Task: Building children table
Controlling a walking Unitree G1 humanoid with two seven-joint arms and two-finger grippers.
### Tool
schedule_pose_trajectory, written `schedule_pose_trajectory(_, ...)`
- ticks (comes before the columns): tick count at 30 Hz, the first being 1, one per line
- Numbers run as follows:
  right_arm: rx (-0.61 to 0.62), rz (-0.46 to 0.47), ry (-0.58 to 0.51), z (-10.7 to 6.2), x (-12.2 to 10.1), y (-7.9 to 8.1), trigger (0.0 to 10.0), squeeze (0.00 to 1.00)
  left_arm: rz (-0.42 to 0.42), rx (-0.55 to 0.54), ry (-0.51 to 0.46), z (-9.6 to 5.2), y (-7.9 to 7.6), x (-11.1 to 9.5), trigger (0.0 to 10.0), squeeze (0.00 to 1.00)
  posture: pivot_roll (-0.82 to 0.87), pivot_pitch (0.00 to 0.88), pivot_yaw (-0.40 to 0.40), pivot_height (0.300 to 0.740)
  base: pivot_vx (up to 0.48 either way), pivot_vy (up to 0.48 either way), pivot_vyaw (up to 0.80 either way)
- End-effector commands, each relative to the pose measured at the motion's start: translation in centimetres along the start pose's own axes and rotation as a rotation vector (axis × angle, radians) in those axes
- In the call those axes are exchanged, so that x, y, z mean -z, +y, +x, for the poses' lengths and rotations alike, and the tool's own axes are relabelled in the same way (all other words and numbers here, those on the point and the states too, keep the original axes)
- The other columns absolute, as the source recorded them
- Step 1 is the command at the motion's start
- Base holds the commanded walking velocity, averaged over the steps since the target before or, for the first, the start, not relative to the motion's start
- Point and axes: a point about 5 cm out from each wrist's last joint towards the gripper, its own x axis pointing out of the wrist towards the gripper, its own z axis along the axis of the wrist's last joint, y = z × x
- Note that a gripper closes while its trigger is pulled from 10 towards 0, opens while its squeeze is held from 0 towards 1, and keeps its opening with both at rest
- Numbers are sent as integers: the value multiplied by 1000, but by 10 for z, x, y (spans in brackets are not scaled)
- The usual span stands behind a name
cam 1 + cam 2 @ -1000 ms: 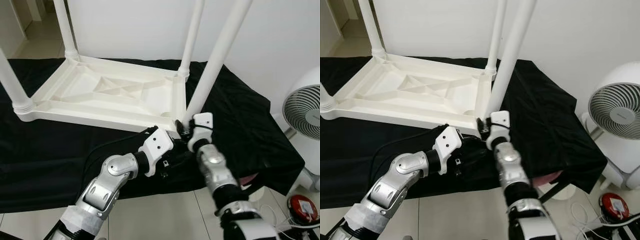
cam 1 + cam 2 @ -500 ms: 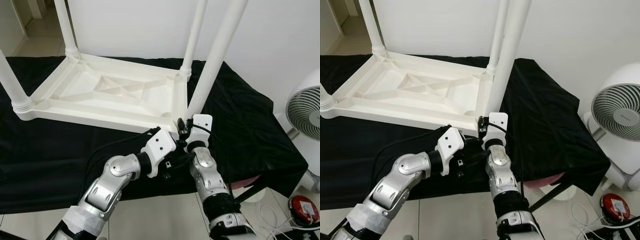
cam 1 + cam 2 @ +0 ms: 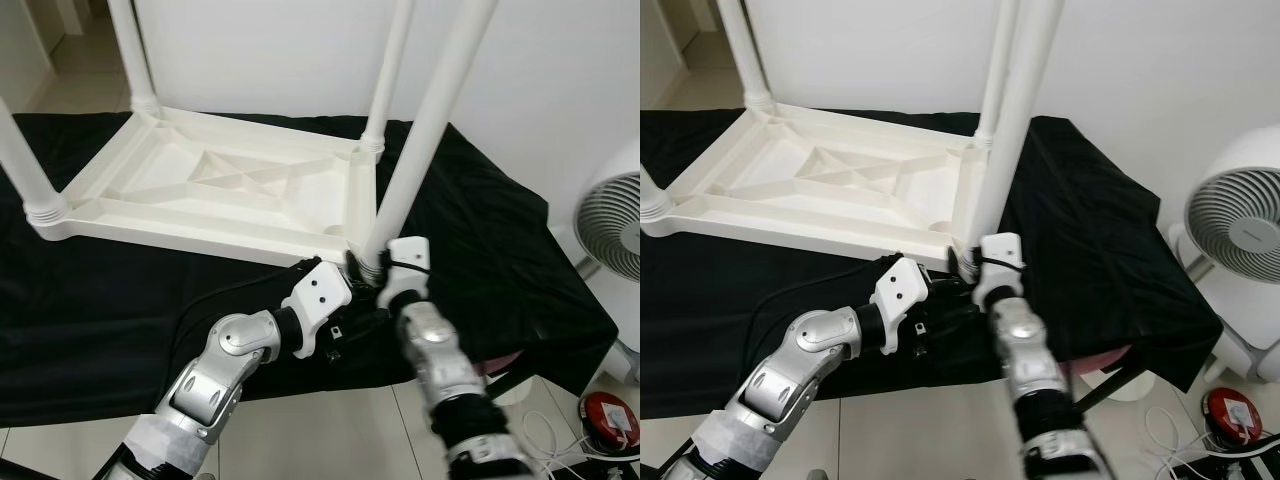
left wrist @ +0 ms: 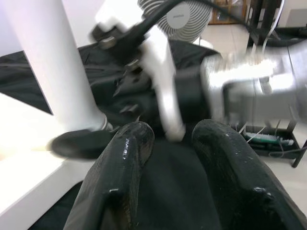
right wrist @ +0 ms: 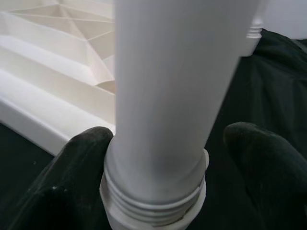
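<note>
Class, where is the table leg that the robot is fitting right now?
The table leg stands tilted at the upturned table top's near right corner, its base between the right gripper's fingers.

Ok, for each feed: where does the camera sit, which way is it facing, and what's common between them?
Left eye view: on the head, looking forward and down at the upturned white table on the black cloth; both silver arms show.
Right eye view: same head, same scene, plus the fan.
Left wrist view: looks along the left gripper, open, at the right arm.
Right wrist view: looks along the right gripper, fingers open around the threaded base of the near leg.
All four share that leg.
</note>
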Motion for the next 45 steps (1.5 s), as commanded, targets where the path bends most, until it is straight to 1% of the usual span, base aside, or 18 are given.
schedule_pose_trajectory(1, -98, 0, 20, 2, 1, 1, 10000, 0, -8, -5, -8, 1, -1, -2, 10000, 0, -49, 0, -70, 740, 0, 0, 0)
schedule_pose_trajectory(2, -98, 0, 20, 2, 1, 1, 10000, 0, -8, -5, -8, 1, -1, -2, 10000, 0, -49, 0, -70, 740, 0, 0, 0)
schedule_pose_trajectory(3, -190, -56, 39, 4, -1, -6, 10000, 0, -5, -2, -2, -1, 0, -1, 10000, 0, -43, 0, -69, 740, 0, 0, 0)
schedule_pose_trajectory(6, -225, -69, 49, 5, -2, -8, 10000, 0, -3, -2, 0, -2, 1, -1, 10000, 0, -43, 0, -69, 740, 0, 0, 0)
schedule_pose_trajectory(7, -270, -76, 55, 8, -3, -9, 10000, 0, 0, -4, 2, -3, 2, -1, 10000, 0, -39, 0, -68, 740, 0, 0, 0)
schedule_pose_trajectory(8, -270, -76, 55, 8, -3, -9, 10000, 0, 0, -4, 2, -3, 2, -1, 10000, 0, -39, 0, -68, 740, 0, 0, 0)
schedule_pose_trajectory(9, -340, -106, 74, 13, -4, -7, 10000, 0, 2, -8, 4, -4, 3, -2, 10000, 0, -31, 0, -66, 740, 0, 0, 0)
schedule_pose_trajectory(10, -359, -116, 80, 15, -4, -6, 10000, 0, 3, -10, 5, -4, 4, -2, 10000, 0, -30, 0, -66, 740, 0, 0, 0)
schedule_pose_trajectory(18, -396, -142, 116, 27, -4, -2, 10000, 0, 6, -15, 6, -4, 5, -2, 10000, 0, -18, 0, -65, 740, 0, 0, 0)
schedule_pose_trajectory(20, -395, -126, 124, 29, -4, -1, 10000, 0, 7, -16, 7, -4, 5, -2, 10000, 0, -17, 0, -66, 740, 0, 0, 0)
schedule_pose_trajectory(21, -401, -118, 133, 31, -3, 1, 3451, 0, 8, -18, 7, -4, 5, -2, 10000, 0, -10, 0, -68, 740, 0, 0, 0)
schedule_pose_trajectory(22, -410, -110, 142, 31, -2, 2, 0, 0, 8, -20, 8, -4, 5, -3, 10000, 0, -5, 0, -71, 740, 0, 0, 0)
schedule_pose_trajectory(30, -429, -101, 174, 27, 7, 1, 0, 0, 2, -30, 11, -7, 5, -2, 10000, 0, -3, 0, -75, 740, 0, 0, 0)
schedule_pose_trajectory(33, -408, -89, 187, 23, 11, -5, 0, 0, -2, -30, 11, -7, 4, -1, 10000, 0, -7, 0, -74, 740, 0, 0, 0)
schedule_pose_trajectory(38, -331, -84, 180, 22, 11, -14, 0, 0, -2, -27, 10, -6, 4, -1, 10000, 0, -12, 0, -74, 740, 0, 0, 0)
schedule_pose_trajectory(39, -277, -67, 166, 22, 10, -19, 0, 0, 0, -26, 9, -6, 4, -2, 10000, 0, -16, 0, -73, 740, 0, 0, 0)
schedule_pose_trajectory(41, -277, -67, 166, 22, 10, -19, 0, 0, 0, -26, 9, -6, 4, -2, 10000, 0, -16, 0, -73, 740, 0, 0, 0)
schedule_pose_trajectory(45, -145, -39, 140, 19, 10, -29, 0, 0, -1, -23, 7, -6, 4, -2, 10000, 0, -25, 0, -66, 740, 0, 0, 0)
